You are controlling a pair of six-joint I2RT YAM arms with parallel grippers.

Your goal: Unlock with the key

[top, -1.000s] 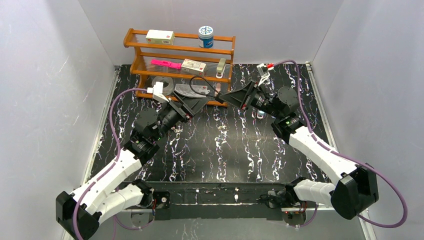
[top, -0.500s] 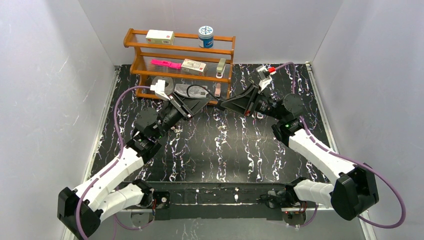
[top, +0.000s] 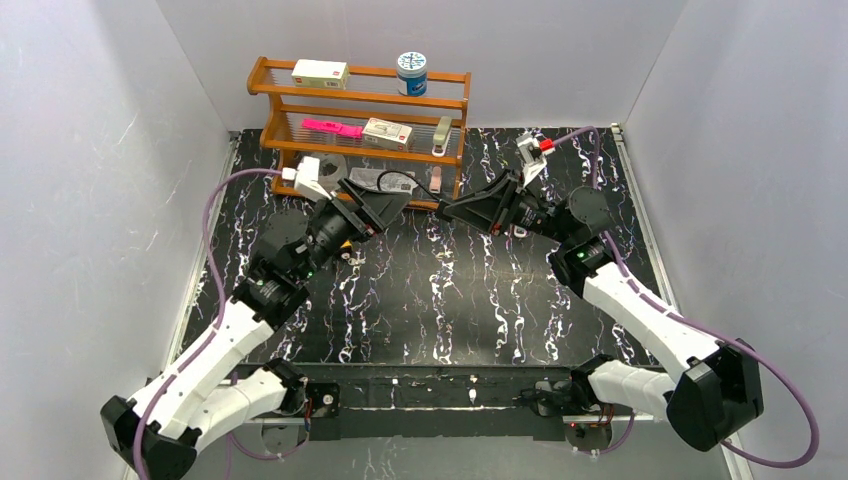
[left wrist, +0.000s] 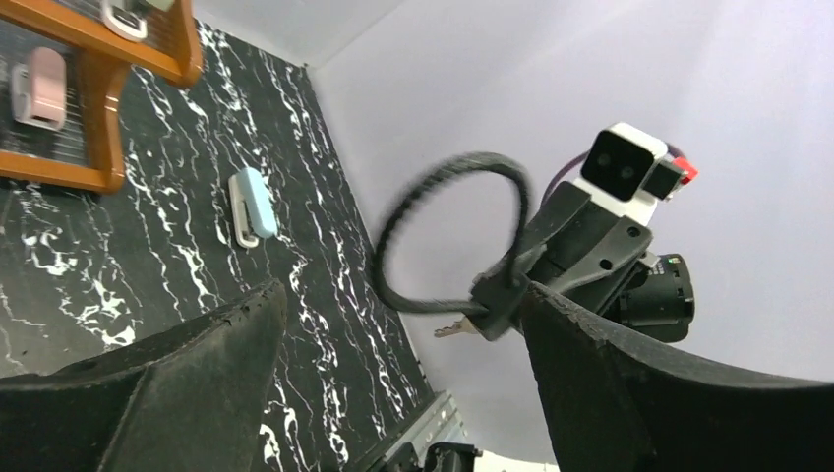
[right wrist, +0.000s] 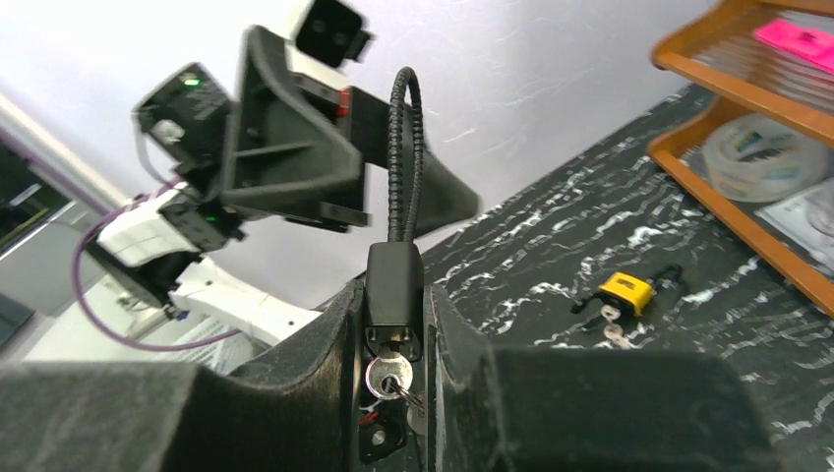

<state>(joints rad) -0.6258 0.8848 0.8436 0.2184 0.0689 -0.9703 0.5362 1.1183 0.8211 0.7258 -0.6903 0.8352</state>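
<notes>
cable lock (right wrist: 393, 280): held off the counter (top: 430, 290), up in the air between the two arms, in front of the wooden shelf (top: 360, 100).

Right hand (right wrist: 393, 320): fingers closed on either side of the black lock body and gripping it. The body stands upright in the right wrist view, with the cable loop (right wrist: 403, 147) rising from its top end. A silver key (right wrist: 387, 377) sits in the keyhole at the lower end, its head showing below the body.

Left hand (top: 390, 203): jaws wide apart, holding nothing. It faces the right hand, close to it. In the left wrist view the loop lies in line with the gap between the two fingers, blurred. Cannot tell whether either finger touches the cable.

Also on the counter:
- yellow padlock (right wrist: 627, 292), lying flat, small keys just beside it, near the foot of the shelf
- pale blue oblong item (left wrist: 254, 206), lying flat, apart from the shelf

Shelf: boxes, a round tin and a pink item on its tiers.
</notes>
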